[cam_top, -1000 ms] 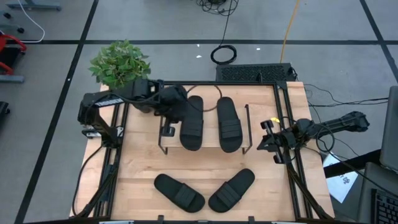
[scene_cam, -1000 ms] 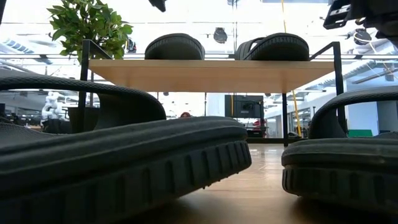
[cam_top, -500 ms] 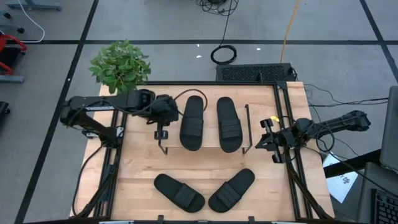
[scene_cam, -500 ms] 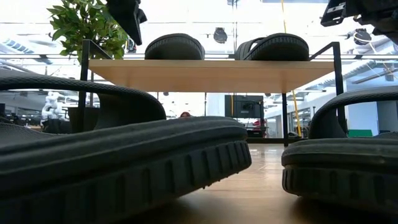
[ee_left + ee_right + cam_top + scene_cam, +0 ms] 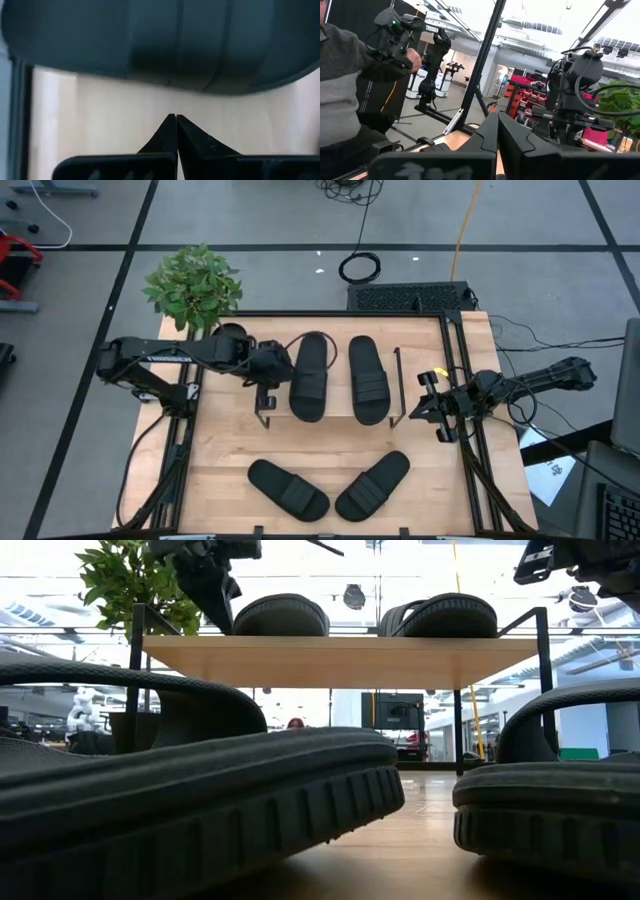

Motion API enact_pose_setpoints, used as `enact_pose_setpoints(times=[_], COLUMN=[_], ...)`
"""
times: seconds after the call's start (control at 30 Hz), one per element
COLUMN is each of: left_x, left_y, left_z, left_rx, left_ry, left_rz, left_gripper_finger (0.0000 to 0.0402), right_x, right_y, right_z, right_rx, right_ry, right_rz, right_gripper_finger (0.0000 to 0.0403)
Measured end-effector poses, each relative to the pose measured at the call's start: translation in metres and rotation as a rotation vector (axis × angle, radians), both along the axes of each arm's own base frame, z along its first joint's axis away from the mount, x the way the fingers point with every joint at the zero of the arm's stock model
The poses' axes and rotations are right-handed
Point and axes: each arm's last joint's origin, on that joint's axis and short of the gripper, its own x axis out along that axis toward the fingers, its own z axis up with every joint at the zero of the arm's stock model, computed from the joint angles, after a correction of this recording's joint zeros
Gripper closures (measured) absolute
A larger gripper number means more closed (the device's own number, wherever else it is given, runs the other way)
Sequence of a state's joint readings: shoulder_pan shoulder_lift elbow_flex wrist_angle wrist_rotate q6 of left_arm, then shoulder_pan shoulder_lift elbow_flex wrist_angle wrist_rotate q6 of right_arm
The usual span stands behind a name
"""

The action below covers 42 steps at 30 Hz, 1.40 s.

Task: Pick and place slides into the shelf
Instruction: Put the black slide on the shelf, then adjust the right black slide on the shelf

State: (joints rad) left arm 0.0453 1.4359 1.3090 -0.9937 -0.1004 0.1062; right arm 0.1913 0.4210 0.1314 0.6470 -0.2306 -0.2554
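The shelf stands at the table's far middle, and two black slides lie side by side on its light top board. Two more slides rest soles down on the table near the front edge. My left gripper is shut and points steeply down over the board's left end. It stands beside the left slide's long side, with a strip of bare board between. My right gripper is shut and raised at the table's right edge, holding nothing.
A potted plant stands off the table's far left corner, close behind the left arm. The shelf's thin black side frames rise at both ends of the board. A person holding a controller shows in the room beyond.
My left gripper has come down from above the left slide on the shelf and shifted a little toward the table's left edge. It now sits low beside that slide. The slides and the right arm have kept still.
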Motion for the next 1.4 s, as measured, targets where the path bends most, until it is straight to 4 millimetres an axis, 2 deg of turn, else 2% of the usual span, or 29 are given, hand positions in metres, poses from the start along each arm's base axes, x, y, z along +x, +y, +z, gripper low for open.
enact_pose_setpoints(times=[0.4,0.57,0.8,1.03,1.17,1.3,1.4], left_x=[0.003,0.005,0.016,0.020,0.010,-0.006,-0.024], left_y=[-0.004,-0.011,-0.017,-0.018,-0.027,-0.038,-0.048], left_z=[-0.001,0.000,-0.009,-0.015,-0.002,0.027,0.054], left_rx=[-0.053,-0.069,-0.064,-0.058,0.000,0.066,0.084], left_ry=[-0.020,-0.037,-0.035,-0.001,0.000,-0.078,-0.213], left_rz=[-0.028,-0.061,-0.090,-0.099,-0.109,-0.124,-0.173], left_gripper_finger=[0.0401,0.0401,0.0401,0.0401,0.0401,0.0401,0.0401], right_x=[0.000,0.000,0.001,0.002,0.002,0.003,0.007], right_y=[0.000,0.000,-0.003,-0.004,-0.004,-0.003,-0.002], right_z=[0.000,0.000,0.000,0.000,0.000,0.010,0.019], right_rx=[-0.016,-0.016,0.026,0.033,0.036,0.037,0.036], right_ry=[-0.006,-0.006,0.005,0.005,0.004,-0.021,-0.002], right_rz=[-0.006,-0.008,-0.127,-0.132,-0.153,-0.120,-0.120], right_gripper_finger=[0.0403,0.0403,0.0403,0.0403,0.0403,0.0403,0.0403])
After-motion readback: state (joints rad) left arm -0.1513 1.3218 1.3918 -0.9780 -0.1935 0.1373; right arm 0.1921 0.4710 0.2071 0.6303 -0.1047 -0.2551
